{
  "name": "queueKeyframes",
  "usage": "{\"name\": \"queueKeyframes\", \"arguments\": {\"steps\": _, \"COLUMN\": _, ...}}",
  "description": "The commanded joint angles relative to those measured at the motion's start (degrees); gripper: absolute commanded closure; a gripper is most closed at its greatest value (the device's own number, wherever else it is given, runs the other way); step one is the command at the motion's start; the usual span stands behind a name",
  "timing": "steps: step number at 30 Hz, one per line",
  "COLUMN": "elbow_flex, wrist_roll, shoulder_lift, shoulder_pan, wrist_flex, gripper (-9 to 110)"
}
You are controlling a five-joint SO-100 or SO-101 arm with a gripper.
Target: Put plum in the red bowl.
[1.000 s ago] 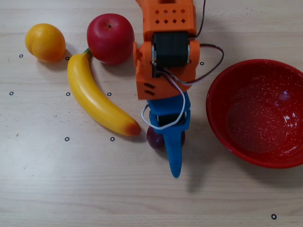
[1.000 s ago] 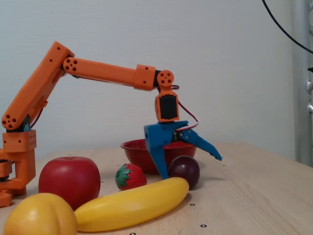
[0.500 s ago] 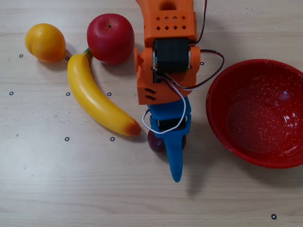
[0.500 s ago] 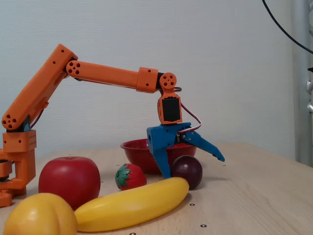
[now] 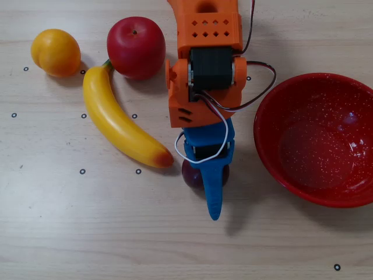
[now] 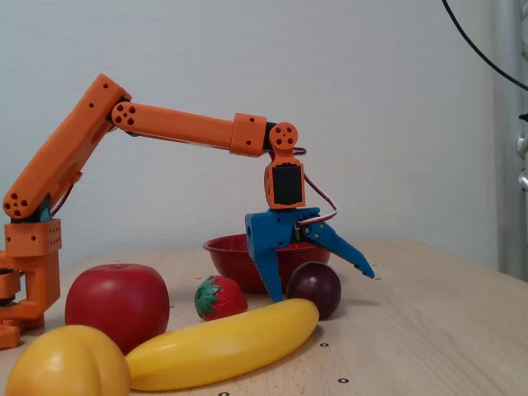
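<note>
The plum is a dark purple-maroon fruit on the table, standing between my gripper's spread fingers. In the overhead view it shows on both sides under the blue gripper. My gripper is open: one blue finger points down on the plum's left in the fixed view, and the other slants out over its right. The gripper also shows in the overhead view. The red bowl, speckled and empty, stands to the right in the overhead view, and behind the gripper in the fixed view.
A banana lies left of the plum, its tip close to it. A red apple and a yellow-orange fruit sit at the top left. A strawberry stands beside the plum in the fixed view.
</note>
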Motion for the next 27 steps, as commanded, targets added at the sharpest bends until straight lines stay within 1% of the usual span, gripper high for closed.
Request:
{"name": "queueKeyframes", "arguments": {"steps": 1, "elbow_flex": -4.22, "wrist_roll": -1.41, "shoulder_lift": 3.78, "shoulder_pan": 1.85, "wrist_flex": 1.05, "gripper": 51}}
{"name": "queueKeyframes", "arguments": {"steps": 27, "elbow_flex": -3.69, "wrist_roll": -0.35, "shoulder_lift": 4.31, "shoulder_pan": 0.79, "wrist_flex": -0.18, "gripper": 57}}
